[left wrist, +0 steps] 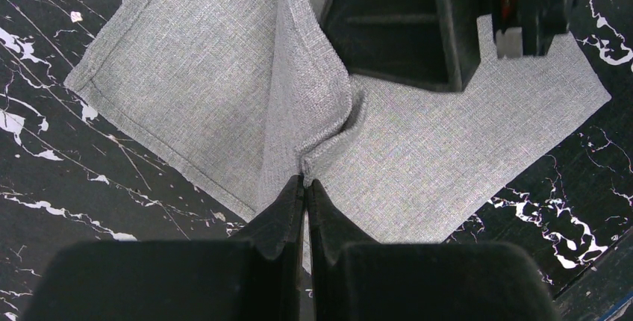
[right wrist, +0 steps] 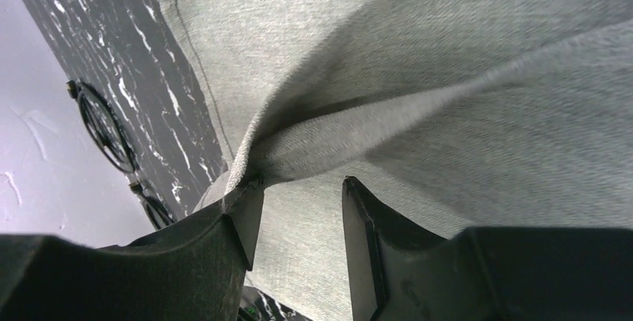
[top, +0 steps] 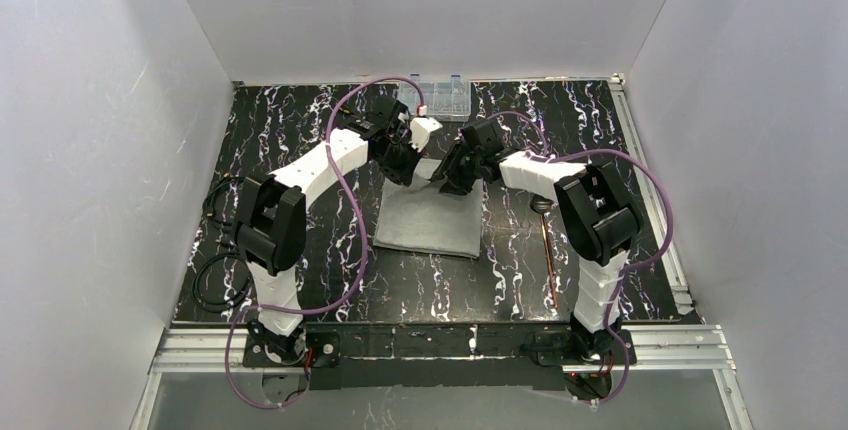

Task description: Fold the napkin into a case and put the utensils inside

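1. Left gripper [left wrist: 304, 184]: jaws pressed together, clamped on a raised fold of the napkin [top: 428, 220]. The cloth tents up into a ridge that runs from the fingertips.
2. Right gripper [right wrist: 298, 190]: jaws apart with a clear gap and nothing clamped. One fingertip [right wrist: 246, 205] touches the end of a pinched cloth ridge. The other fingertip stands free above flat cloth.
3. Both grippers sit at the napkin's far edge, close to each other. In the left wrist view the right gripper's body sits just past the ridge.
4. The napkin lies mid-table as a folded grey rectangle. Its near part is flat on the table [top: 300, 130] and only the far part is lifted. A stitched hem shows along the outer edges, and the near edge is straight.
5. The utensils [top: 548, 250] lie on the table right of the napkin, apart from it and beside the right arm. The spoon head [top: 540, 206] points to the far side.
6. A clear compartment box [top: 441, 98] sits at the far table edge, behind both grippers.
7. Room: bare marble shows left of the napkin and in front of it. A narrower strip lies between the napkin and the utensils. White walls close in the left, right and far sides.
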Controlling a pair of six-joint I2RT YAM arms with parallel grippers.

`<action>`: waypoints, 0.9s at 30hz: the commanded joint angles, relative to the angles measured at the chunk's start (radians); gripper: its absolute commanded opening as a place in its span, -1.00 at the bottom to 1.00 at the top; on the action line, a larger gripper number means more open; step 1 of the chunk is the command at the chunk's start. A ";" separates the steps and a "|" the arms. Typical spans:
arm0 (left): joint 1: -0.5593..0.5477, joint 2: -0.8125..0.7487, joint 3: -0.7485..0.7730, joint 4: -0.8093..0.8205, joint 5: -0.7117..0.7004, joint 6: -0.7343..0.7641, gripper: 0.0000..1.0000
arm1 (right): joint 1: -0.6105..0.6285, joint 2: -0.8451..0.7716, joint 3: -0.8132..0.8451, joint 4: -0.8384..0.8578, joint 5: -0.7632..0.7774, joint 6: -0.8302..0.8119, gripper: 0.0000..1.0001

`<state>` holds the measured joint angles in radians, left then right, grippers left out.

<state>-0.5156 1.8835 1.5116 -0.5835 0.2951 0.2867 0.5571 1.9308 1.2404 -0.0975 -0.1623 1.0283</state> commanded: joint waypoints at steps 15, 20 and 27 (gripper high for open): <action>0.000 -0.066 -0.019 -0.006 0.007 -0.005 -1.00 | -0.020 -0.068 0.034 -0.020 0.026 -0.005 0.01; 0.000 -0.067 -0.022 -0.006 0.002 -0.001 -1.00 | -0.036 -0.103 0.006 -0.030 0.042 -0.014 0.01; 0.000 -0.069 -0.019 -0.007 0.006 -0.006 -1.00 | -0.041 -0.086 0.017 -0.013 0.027 -0.005 0.01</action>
<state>-0.5156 1.8755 1.4986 -0.5762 0.2951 0.2840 0.5163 1.8645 1.2469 -0.1204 -0.1352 1.0286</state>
